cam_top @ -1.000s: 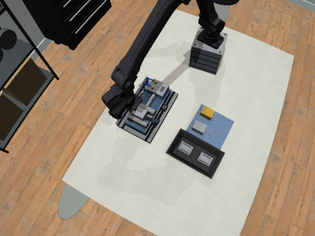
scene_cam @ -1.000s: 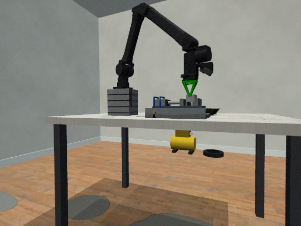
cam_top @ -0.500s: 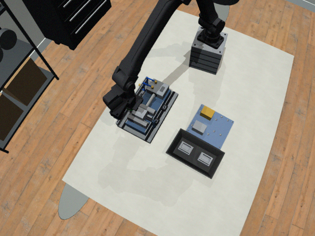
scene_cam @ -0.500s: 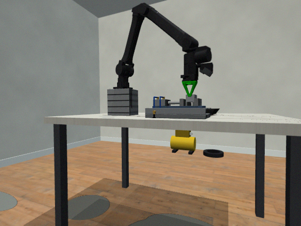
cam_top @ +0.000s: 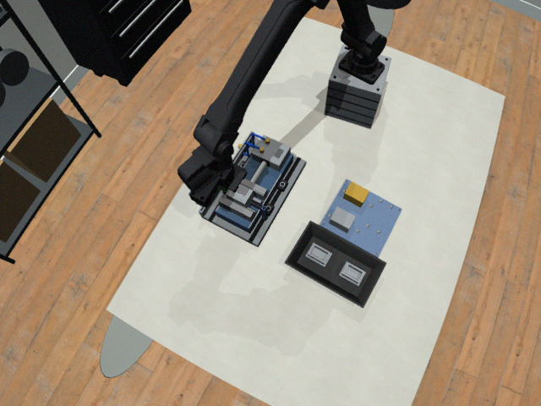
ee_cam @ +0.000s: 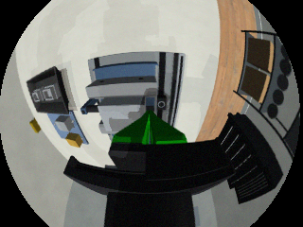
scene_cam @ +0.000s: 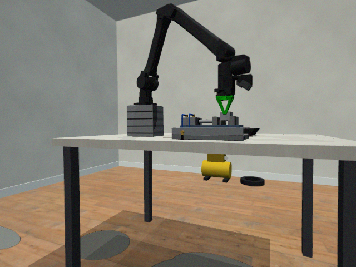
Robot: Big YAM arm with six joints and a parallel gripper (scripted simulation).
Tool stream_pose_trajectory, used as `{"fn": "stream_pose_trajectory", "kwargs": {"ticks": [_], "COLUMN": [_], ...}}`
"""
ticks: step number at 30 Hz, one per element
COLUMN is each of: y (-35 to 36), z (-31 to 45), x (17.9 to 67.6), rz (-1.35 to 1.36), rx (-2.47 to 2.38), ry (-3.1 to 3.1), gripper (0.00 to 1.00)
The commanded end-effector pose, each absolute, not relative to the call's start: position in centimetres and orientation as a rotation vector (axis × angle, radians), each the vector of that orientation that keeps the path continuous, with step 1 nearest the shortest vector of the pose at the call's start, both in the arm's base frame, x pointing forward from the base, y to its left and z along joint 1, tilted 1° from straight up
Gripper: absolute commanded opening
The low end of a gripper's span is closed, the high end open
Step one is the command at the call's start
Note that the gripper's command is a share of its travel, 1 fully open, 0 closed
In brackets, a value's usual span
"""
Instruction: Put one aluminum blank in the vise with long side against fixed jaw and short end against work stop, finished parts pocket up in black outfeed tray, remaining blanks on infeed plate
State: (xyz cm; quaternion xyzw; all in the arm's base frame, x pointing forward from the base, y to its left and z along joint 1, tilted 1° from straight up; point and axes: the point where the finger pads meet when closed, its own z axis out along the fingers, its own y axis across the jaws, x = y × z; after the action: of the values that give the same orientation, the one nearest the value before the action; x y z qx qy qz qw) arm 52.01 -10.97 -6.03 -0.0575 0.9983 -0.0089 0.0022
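Note:
The vise [cam_top: 253, 188] stands at the left of the mat, with its hoses at the far end. A gray aluminum blank [scene_cam: 226, 115] sits between the jaws and rises a little above them; it also shows in the top view [cam_top: 243, 193]. My gripper [scene_cam: 225, 111] is shut, its green fingers meeting in a point right over the blank's top, with nothing between them. In the wrist view the fingertips [ee_cam: 151, 115] point at the vise. Whether the blank touches the fixed jaw or the work stop is hidden.
The infeed plate [cam_top: 363, 216] holds a yellow brass blank [cam_top: 356, 193] and a gray blank [cam_top: 341, 218]. The black outfeed tray [cam_top: 336, 263] holds two pocketed parts [cam_top: 317, 253] [cam_top: 352, 272], pockets up. The arm's base block [cam_top: 356, 94] stands at the back.

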Motion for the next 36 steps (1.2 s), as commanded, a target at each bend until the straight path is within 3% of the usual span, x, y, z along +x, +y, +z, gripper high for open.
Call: {"fn": "stream_pose_trajectory", "kwargs": {"ticks": [1, 36], "y": [-9.95, -9.1], "z": [-7.36, -6.42], "x": [51.51, 51.72], "rz": [-0.015, -0.021], "rx": [-0.179, -0.177], "ry": [3.149, 3.133], "gripper": [0.0, 0.0]}}
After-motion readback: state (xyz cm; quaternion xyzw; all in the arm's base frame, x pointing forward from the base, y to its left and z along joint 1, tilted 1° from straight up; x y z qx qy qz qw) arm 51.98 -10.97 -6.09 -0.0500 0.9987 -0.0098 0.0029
